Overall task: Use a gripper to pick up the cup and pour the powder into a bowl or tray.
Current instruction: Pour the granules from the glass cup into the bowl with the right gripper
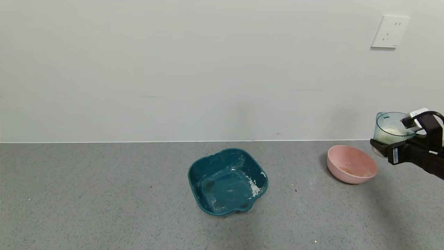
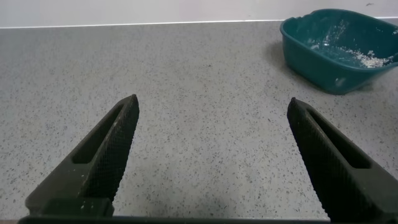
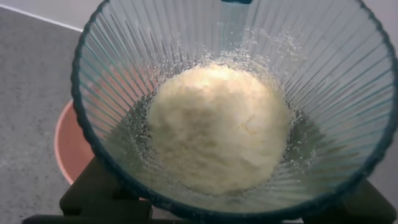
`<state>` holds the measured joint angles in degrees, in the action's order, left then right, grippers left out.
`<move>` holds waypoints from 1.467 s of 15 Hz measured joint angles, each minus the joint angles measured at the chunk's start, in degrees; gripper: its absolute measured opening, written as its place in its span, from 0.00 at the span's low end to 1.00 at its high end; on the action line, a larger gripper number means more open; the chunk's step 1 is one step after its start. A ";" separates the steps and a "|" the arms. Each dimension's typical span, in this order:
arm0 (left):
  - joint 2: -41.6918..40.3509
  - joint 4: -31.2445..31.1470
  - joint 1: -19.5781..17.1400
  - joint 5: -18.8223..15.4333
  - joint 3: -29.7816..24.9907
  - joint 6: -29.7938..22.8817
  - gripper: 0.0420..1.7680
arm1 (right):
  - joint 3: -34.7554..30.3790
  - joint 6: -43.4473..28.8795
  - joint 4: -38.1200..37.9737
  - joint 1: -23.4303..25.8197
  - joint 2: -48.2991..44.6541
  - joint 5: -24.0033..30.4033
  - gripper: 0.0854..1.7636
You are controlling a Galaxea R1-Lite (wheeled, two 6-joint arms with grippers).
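Right hand (image 1: pixel 381 147) grips the ribbed, translucent cup (image 1: pixel 390 127) — white powder (image 3: pixel 217 127) heaped inside — beside the pink bowl (image 1: pixel 351 164).

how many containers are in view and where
3: a dark teal square tray mid-counter, a round pale pink bowl to its right, and a ribbed translucent blue-green cup of white powder, held aloft beyond the bowl by the right gripper.

Right claw (image 1: pixel 383 147) raised off counter (image 1: pixel 104 194), arm reaching in from right edge, fingers (image 1: pixel 380 145) clamped around cup (image 1: pixel 390 128), holding it upright. Left claw (image 2: pixel 211 162) held well above counter, both fingers (image 2: pixel 112 149) spread wide, nothing between them.
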<state>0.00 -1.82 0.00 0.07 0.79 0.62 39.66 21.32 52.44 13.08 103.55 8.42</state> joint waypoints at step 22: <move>0.00 -0.02 0.00 0.00 0.00 -0.02 0.97 | 5.63 37.44 0.37 1.77 6.27 -13.52 0.75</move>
<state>0.00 -1.84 0.00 0.07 0.79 0.60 45.29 58.76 52.81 14.85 109.81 -5.10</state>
